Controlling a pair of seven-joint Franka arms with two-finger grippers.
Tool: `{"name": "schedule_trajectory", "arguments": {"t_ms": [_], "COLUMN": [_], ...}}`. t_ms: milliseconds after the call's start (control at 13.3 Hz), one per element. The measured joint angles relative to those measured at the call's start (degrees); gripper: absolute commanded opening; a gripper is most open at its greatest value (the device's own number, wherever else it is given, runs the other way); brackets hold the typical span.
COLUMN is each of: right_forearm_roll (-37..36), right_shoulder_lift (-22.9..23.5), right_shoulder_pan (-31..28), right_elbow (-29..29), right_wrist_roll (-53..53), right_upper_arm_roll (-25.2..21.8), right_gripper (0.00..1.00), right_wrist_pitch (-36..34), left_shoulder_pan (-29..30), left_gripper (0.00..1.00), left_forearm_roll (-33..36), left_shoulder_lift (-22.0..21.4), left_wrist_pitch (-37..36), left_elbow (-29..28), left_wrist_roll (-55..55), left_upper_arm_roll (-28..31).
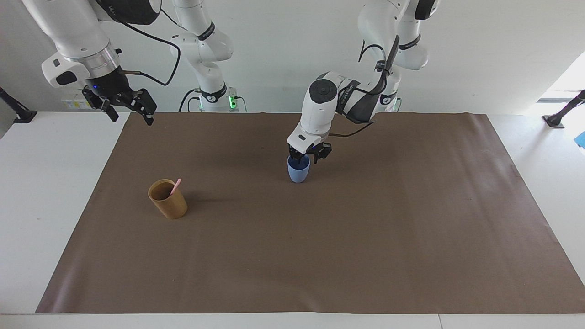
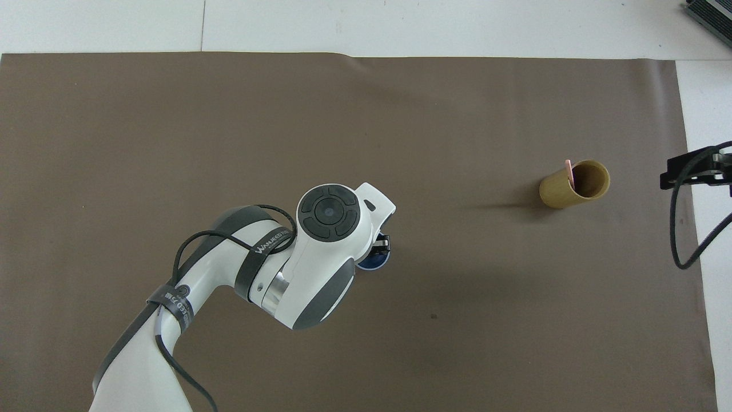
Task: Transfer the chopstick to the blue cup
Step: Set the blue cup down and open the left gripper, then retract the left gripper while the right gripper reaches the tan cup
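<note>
Left gripper (image 1: 305, 158) at blue cup (image 1: 298, 172) rim, fingers parted, holding nothing. Right gripper (image 1: 129, 109) waits open, empty, off mat (image 1: 292, 256). Chopstick (image 1: 175, 187) in brown cup (image 1: 169, 201).

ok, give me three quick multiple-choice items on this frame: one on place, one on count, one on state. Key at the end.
1. Where is the thin pale-pink chopstick?
A. In the tall golden-brown cylindrical cup
B. In the small light-blue tumbler
C. Flat on the brown mat

2. How many cups stand on the mat?
A. One
B. Two
C. Three

3. What is the left gripper doing?
A. Carrying the chopstick
B. Waiting off the mat
C. Open at the blue tumbler's rim

Key: 1 A, its pink tip leans out of the golden-brown cup's mouth. 2 B, only the golden-brown one and the blue one show. 3 C, its fingers stand apart at the rim; it is the right gripper that waits, open, at the mat's corner.
</note>
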Motion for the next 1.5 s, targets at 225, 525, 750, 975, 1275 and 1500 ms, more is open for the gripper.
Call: {"name": "schedule_trajectory", "arguments": {"t_ms": [225, 525, 750, 975, 1275, 1500], "right_forearm_roll": [0.0, 0.0, 0.0, -0.9, -5.9, -7.2], "right_shoulder_lift": [0.0, 0.0, 1.3, 4.5, 9.4, 12.4], "right_shoulder_pan": [0.0, 0.6, 3.5, 5.3, 8.6, 9.3], "right_elbow": [0.0, -0.1, -1.3, -3.2, -3.7, -4.2], "right_wrist_roll": [0.0, 0.0, 0.0, 0.0, -0.1, -0.1], "right_upper_arm_roll": [0.0, 0.1, 0.2, 0.2, 0.3, 0.3], "right_gripper": [1.0, 1.0, 1.0, 1.0, 0.91, 0.69], "right_wrist_pitch": [0.0, 0.9, 5.5, 11.5, 15.4, 17.6], "left_shoulder_pan": [2.3, 10.5, 16.9, 23.7, 33.5, 38.2], "left_gripper": [1.0, 1.0, 1.0, 1.0, 1.0, 1.0], "left_forearm_roll": [0.0, 0.3, 0.3, 0.4, 0.4, 1.7], "left_shoulder_lift": [-1.0, -7.1, -12.7, -14.7, -15.7, -16.3], "left_wrist_pitch": [-0.4, -5.2, -14.2, -19.1, -22.9, -23.7], "left_elbow": [1.7, 4.1, 4.1, 3.9, 3.9, 4.1], "left_wrist_roll": [-0.2, 3.2, 11.5, 21.4, 36.3, 42.1], "left_upper_arm_roll": [1.2, 1.5, 1.7, 1.8, 1.9, 2.0]}}
